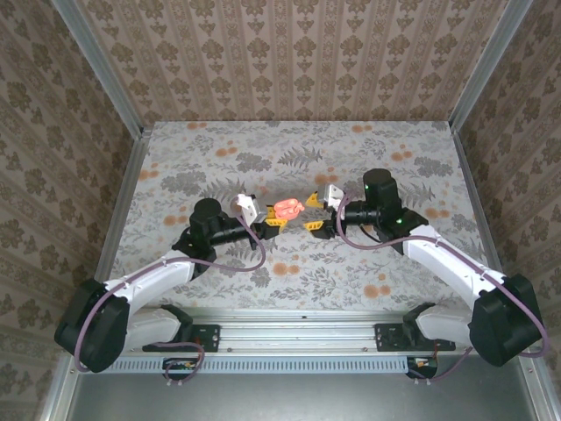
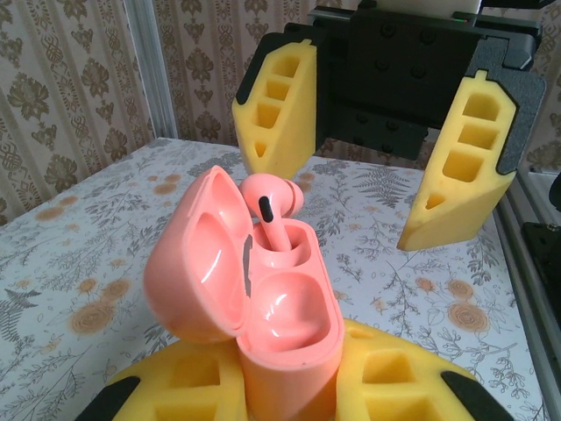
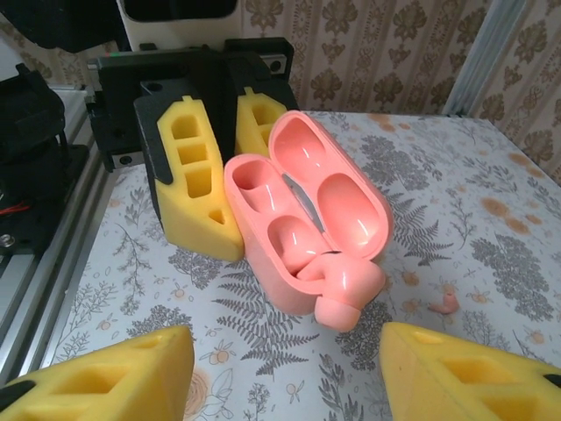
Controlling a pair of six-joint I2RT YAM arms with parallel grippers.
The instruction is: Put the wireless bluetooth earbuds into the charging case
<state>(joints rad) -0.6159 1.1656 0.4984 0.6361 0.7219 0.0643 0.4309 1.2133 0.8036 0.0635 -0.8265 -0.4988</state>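
Left wrist view, nearest first: the left pincer (image 2: 294, 390) is clamped on the lower body of the coral-pink charging case (image 2: 289, 333), one yellow pad (image 2: 188, 386) on each side, holding it upright. The case's lid (image 2: 197, 263) is swung open and leans away to one side. Of the two sockets, the nearer one is bare. In the farther one stands a coral-pink earbud (image 2: 273, 206), its stem down in the socket and its rounded head well above the rim, so it is not fully seated. Beyond it hangs the right pincer (image 2: 346, 189), its jaws wide apart with a clear gap on each side, touching neither the earbud nor the case. From the right wrist, the right pincer (image 3: 285, 373) again stands wide, and the earbud (image 3: 346, 289) sticks out of the case (image 3: 280, 237) between its tips. A small pink piece (image 3: 447, 303) lies on the surface (image 3: 491, 237) near the case but apart from it, too small to tell what it is. From the top external view, the case (image 1: 287, 209) sits about midway between the left and right edges of the surface (image 1: 289, 272), with the left pincer (image 1: 267, 217) and the right pincer (image 1: 316, 215) meeting there. The case's base does not touch the surface.
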